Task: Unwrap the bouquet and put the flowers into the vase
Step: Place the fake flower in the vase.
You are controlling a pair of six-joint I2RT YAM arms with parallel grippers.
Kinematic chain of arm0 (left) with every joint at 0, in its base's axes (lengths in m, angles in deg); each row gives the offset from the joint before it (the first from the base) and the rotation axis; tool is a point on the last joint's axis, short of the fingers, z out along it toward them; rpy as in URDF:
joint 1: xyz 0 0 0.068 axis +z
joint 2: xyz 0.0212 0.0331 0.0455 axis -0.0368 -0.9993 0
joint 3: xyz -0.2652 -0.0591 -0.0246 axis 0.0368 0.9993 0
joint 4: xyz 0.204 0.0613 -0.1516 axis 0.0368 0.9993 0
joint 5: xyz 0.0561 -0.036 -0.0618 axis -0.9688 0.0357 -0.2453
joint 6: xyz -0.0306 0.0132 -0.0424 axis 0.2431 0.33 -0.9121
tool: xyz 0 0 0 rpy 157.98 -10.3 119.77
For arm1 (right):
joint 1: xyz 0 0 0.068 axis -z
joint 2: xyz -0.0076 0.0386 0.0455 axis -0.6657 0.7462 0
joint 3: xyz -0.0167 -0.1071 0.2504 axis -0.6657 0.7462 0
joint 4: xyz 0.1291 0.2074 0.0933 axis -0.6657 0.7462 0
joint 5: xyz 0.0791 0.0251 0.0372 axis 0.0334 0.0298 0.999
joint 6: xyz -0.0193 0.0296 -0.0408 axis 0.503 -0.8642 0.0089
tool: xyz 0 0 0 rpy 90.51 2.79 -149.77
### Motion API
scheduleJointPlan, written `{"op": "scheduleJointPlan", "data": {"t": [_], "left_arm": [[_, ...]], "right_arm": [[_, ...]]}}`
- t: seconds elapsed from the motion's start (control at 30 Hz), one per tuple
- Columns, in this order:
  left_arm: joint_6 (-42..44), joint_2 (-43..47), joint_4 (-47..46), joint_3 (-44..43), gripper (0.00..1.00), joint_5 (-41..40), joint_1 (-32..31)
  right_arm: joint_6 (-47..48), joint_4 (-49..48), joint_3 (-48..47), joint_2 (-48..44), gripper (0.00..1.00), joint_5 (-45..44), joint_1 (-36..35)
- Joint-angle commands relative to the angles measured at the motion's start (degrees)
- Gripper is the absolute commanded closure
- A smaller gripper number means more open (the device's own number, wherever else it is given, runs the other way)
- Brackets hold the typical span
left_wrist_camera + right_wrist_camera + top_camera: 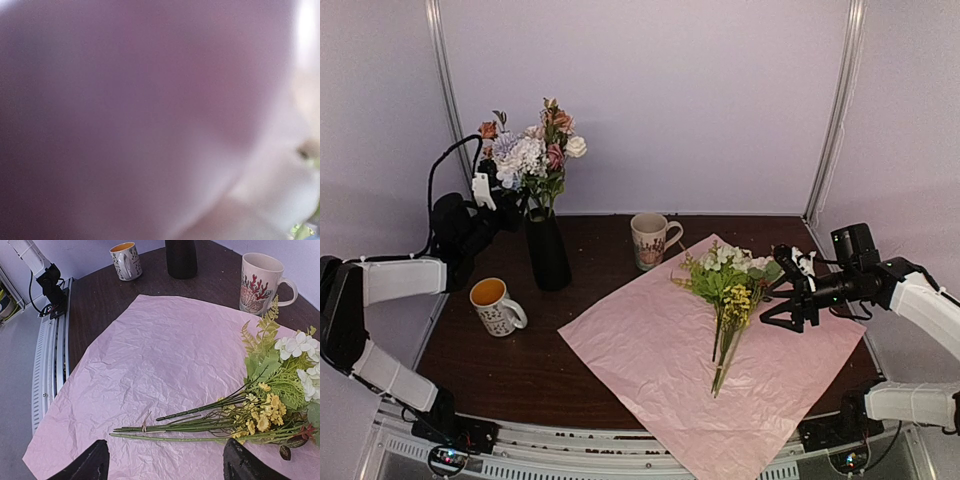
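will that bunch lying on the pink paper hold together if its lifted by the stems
Probably mostly: the stems look thin but straight, and a small tie seems to bind them near the ends. The leafy, flowered end of the bunch is bulkier, so it may droop or swing.

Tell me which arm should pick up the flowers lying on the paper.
Right. The right gripper, open, sits beside the flowers on the paper; the left gripper is away by the vase.
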Motion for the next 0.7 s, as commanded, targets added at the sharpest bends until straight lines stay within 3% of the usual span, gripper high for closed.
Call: {"op": "scheduleJointPlan", "data": {"t": [0.0, 0.37, 0.67], "left_arm": [[-0.63, 2.50, -0.25, 0.20, 0.65, -1.61, 0.45], [-1.20, -0.57, 2.83, -1.04, 0.98, -4.98, 0.45], [-2.09, -3.47, 3.89, -1.42, 1.00, -6.11, 0.45]], "right_arm": [[0.88, 0.56, -0.88, -0.42, 0.21, 1.16, 0.20], [1.01, 0.90, -0.78, -1.25, 0.21, 1.14, 0.21], [1.32, 1.16, -0.87, -1.03, 0.21, 1.33, 0.23]]}}
